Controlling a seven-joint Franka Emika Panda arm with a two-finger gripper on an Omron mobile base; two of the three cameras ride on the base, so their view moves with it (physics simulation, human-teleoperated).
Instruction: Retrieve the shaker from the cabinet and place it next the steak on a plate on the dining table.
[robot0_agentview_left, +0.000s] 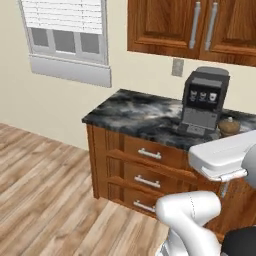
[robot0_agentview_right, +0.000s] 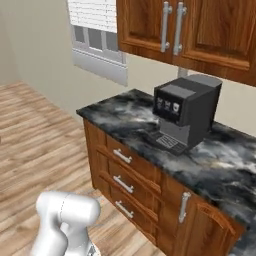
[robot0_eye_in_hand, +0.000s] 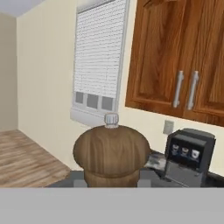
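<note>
The brown wooden shaker (robot0_eye_in_hand: 111, 153) is large in the hand view, with its rounded body and small pale knob upward. My gripper (robot0_eye_in_hand: 111, 181) is shut on it, a dark fingertip (robot0_eye_in_hand: 77, 179) pressing each side of its lower body. In the left base view the shaker (robot0_agentview_left: 229, 126) peeks over my white arm link, to the right of the coffee machine. The reddish-brown wall cabinet (robot0_agentview_left: 195, 27) (robot0_agentview_right: 165, 25) (robot0_eye_in_hand: 175, 57) hangs above the counter with both doors closed. The steak, the plate and the dining table are out of view.
A black coffee machine (robot0_agentview_left: 202, 102) (robot0_agentview_right: 185, 112) (robot0_eye_in_hand: 189, 155) stands on the marbled counter (robot0_agentview_left: 135, 115) (robot0_agentview_right: 125, 117) over drawers with grey handles (robot0_agentview_left: 149, 181). A window with a white blind (robot0_agentview_left: 67, 30) is to the left. Open wood floor (robot0_agentview_left: 45, 195) lies before the counter.
</note>
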